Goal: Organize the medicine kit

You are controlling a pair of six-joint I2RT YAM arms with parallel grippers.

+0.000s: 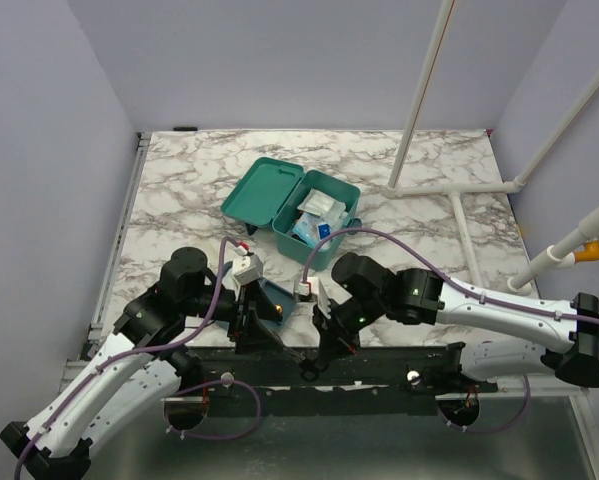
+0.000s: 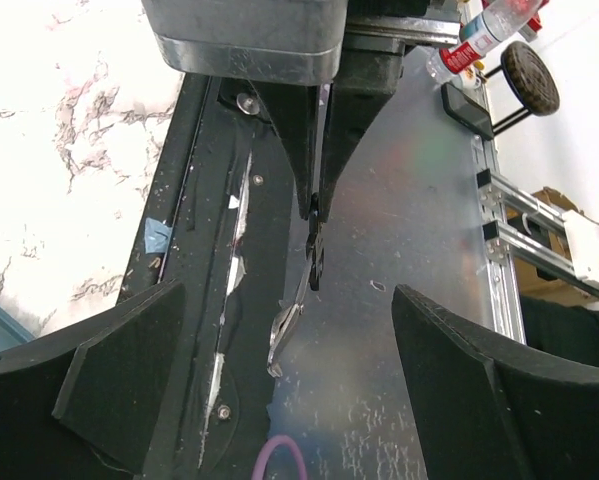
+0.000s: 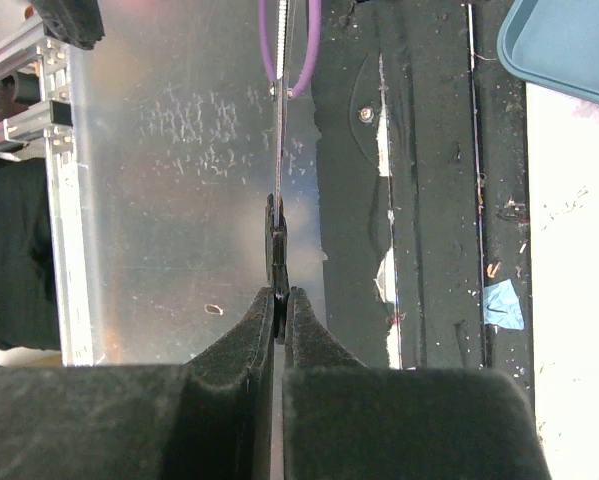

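Note:
The medicine kit (image 1: 279,195), a teal-green box, stands open mid-table with white and blue packets inside. My right gripper (image 1: 326,345) hangs over the table's near edge. In the right wrist view it (image 3: 279,300) is shut on a thin metal tool with a black handle (image 3: 278,245), seen edge-on. The tool (image 2: 297,300) also shows in the left wrist view, hanging from the right gripper's fingers. My left gripper (image 2: 289,390) is wide open and empty, facing the tool from close by; in the top view it (image 1: 251,325) sits beside the darker teal tray (image 1: 276,298).
The tray's corner (image 3: 569,40) shows by the black front rail (image 3: 429,200). A metal sheet (image 2: 399,250) lies below the table edge. White pipes (image 1: 459,190) stand at the back right. A purple cable (image 3: 289,50) loops near the tool.

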